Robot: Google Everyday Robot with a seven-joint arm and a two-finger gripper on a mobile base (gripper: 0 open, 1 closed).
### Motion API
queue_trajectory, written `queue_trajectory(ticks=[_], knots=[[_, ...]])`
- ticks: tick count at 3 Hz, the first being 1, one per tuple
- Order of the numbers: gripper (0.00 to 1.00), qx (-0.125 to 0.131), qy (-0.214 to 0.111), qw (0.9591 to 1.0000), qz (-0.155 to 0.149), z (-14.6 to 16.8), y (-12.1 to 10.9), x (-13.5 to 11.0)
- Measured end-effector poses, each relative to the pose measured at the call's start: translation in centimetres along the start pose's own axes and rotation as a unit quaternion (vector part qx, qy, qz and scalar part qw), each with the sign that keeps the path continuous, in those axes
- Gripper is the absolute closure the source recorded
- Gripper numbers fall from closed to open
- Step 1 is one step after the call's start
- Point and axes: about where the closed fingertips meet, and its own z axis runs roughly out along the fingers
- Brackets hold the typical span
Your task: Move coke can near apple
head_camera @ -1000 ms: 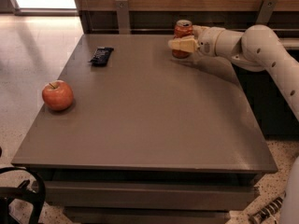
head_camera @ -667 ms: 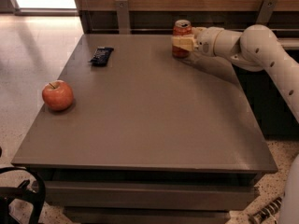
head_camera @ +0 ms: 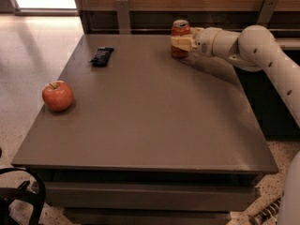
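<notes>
The coke can [head_camera: 180, 30], orange-red with a silver top, stands upright at the far edge of the brown table [head_camera: 154, 121], right of centre. My gripper [head_camera: 183, 44] reaches in from the right on the white arm [head_camera: 255, 48] and is right at the can, its cream tip covering the can's lower front. The apple [head_camera: 57, 95], red-orange with a short stem, sits near the table's left edge, far from the can and gripper.
A flat dark snack wrapper [head_camera: 101, 56] lies at the far left of the table. A wooden wall with metal brackets [head_camera: 123, 14] runs behind the table. Pale floor lies to the left, and part of a black base [head_camera: 21, 196] shows at lower left.
The gripper has edged slightly left and closer onto the can. The can has shifted slightly left; the apple and wrapper have not moved.
</notes>
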Motion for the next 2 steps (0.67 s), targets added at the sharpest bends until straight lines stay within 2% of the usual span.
queue_trajectory(ticks=[1,2], knots=[[1.0,-0.001,0.004,1.0,0.0,0.0,0.1,-0.2],[1.0,0.0,0.025,0.9997,0.001,-0.6,0.5,-1.5]])
